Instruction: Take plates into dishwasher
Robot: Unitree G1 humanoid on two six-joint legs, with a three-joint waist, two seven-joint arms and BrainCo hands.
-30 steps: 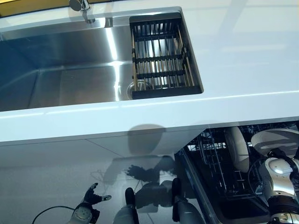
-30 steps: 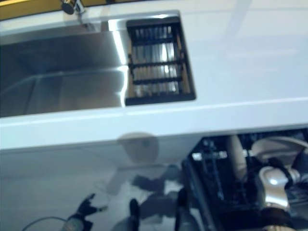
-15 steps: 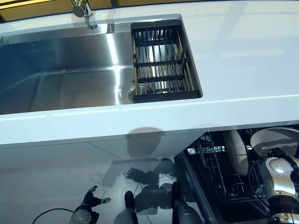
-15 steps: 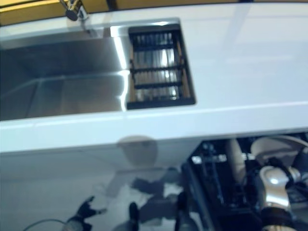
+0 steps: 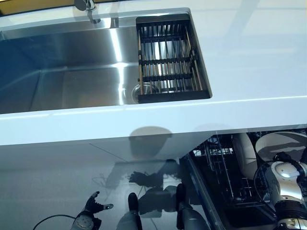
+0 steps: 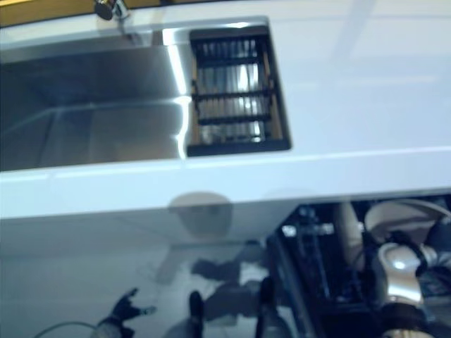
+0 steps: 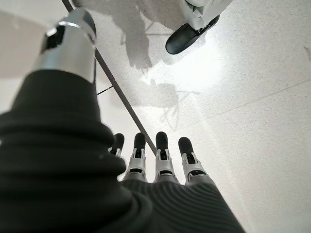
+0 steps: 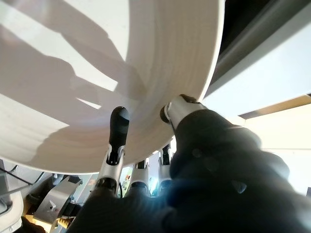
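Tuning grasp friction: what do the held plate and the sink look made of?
Plate pinched in right hand: glossy white, likely glazed ceramic, though possibly melamine; smooth sheen with soft shadows. Sink: brushed stainless steel, judging by its streaky grey reflections.

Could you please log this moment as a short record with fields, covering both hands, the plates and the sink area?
right hand: shut on a white plate, held over the open dishwasher rack
left hand: open, empty, hanging low over the floor
other plate: already standing on edge in the rack
sink: steel, no plates visible in it
drainer basket: black, at the sink's right end, looks empty
countertop: white, above the dishwasher
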